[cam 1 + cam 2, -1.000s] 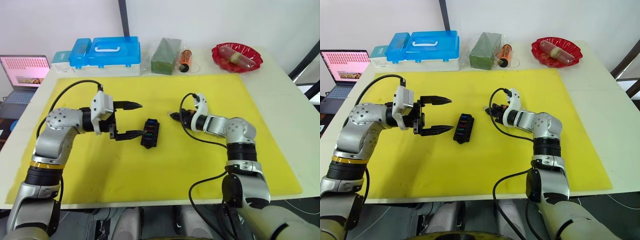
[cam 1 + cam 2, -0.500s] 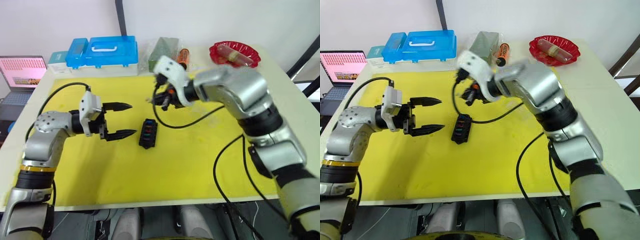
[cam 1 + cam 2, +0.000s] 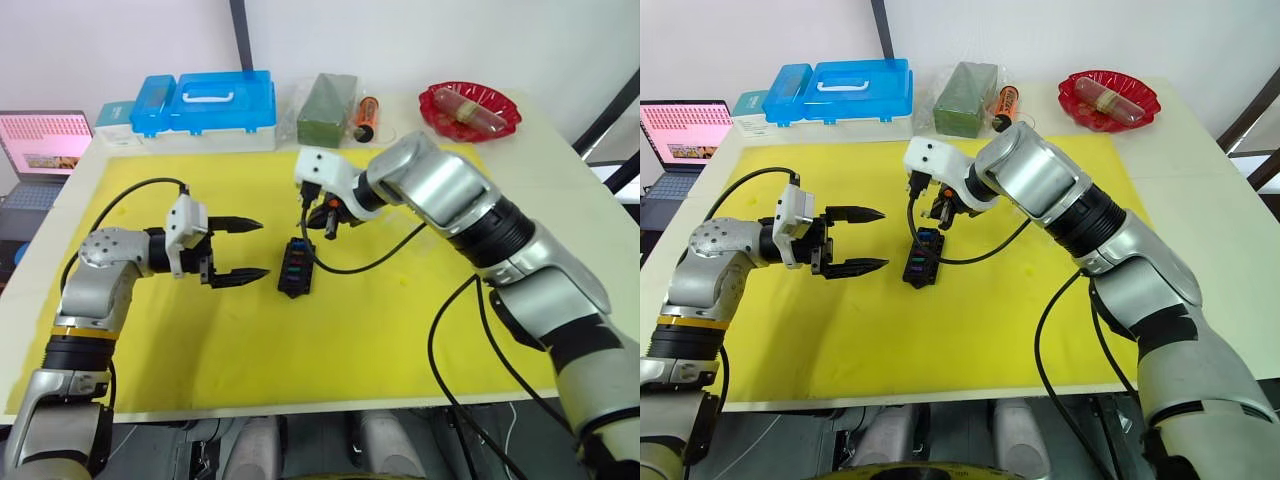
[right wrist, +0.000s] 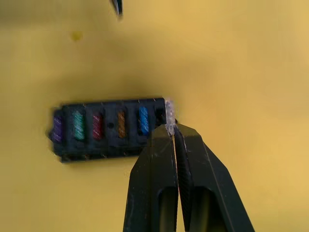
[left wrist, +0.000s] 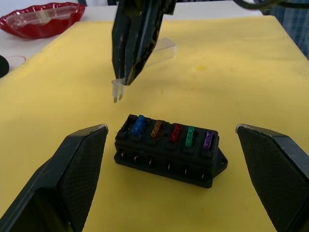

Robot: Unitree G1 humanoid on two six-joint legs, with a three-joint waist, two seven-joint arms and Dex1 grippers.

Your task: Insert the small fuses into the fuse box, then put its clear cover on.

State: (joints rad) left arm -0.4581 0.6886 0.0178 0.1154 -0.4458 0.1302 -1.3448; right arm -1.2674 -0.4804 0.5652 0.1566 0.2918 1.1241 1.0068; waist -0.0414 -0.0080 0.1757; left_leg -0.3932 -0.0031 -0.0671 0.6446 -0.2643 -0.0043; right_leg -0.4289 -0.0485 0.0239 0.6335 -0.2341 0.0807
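Fuse [image 5: 116, 90] pinched in right tool [image 5: 120, 82].

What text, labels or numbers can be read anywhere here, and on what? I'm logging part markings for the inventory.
No text is readable.
Laptop screen: pink page with rows of print, too small to read.
Orange tube: dark markings, too small to read.
Fuse box and its fuses: no marking can be made out.
Blue-lidded case: no label visible.

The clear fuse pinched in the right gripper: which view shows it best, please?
The left wrist view: the clear fuse is held in the tips of the right gripper, above the fuse box. The right wrist view sees it end-on; in the eye views it is too small.
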